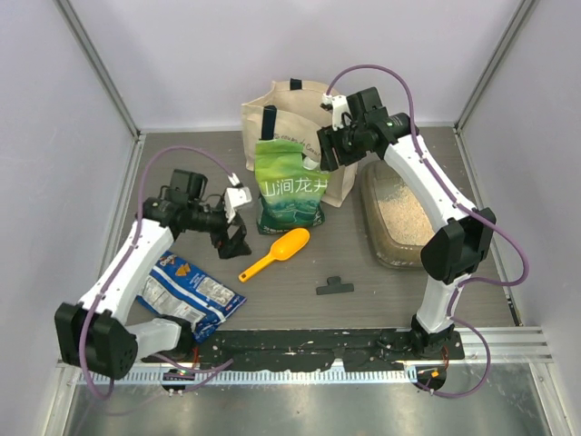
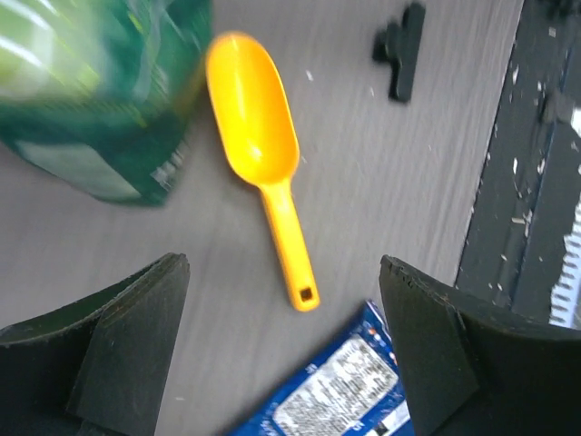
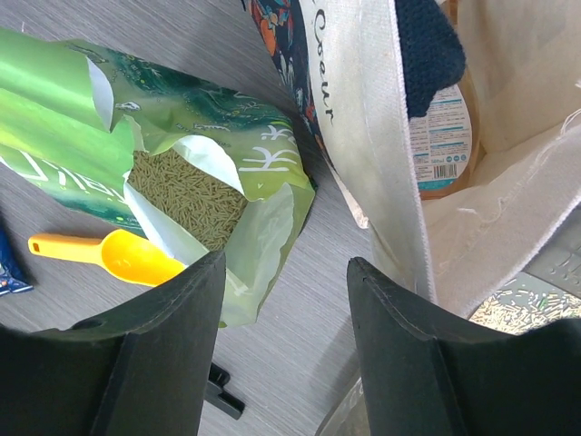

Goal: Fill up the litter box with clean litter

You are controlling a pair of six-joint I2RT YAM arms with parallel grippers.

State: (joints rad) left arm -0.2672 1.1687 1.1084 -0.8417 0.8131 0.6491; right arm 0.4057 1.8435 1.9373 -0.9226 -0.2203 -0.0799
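The litter box (image 1: 396,261) lies at the right of the table, with pale beige litter (image 1: 407,216) spread in it. A corner of it with litter (image 3: 526,304) shows in the right wrist view. A green-and-white pouch (image 1: 290,186) stands open in front of the cream tote bag (image 1: 300,113), with greenish pellets (image 3: 186,195) inside. A yellow scoop (image 1: 277,252) lies empty on the table. My right gripper (image 1: 329,150) (image 3: 286,263) is open and empty, above the gap between pouch and tote. My left gripper (image 1: 234,238) (image 2: 283,309) is open and empty, just left of the scoop's handle (image 2: 292,250).
A blue snack bag (image 1: 191,295) (image 2: 336,391) lies at the front left, under my left arm. A black clip (image 1: 334,287) (image 2: 402,47) lies front of centre. The tote (image 3: 381,118) holds a labelled packet. A black rail runs along the near edge.
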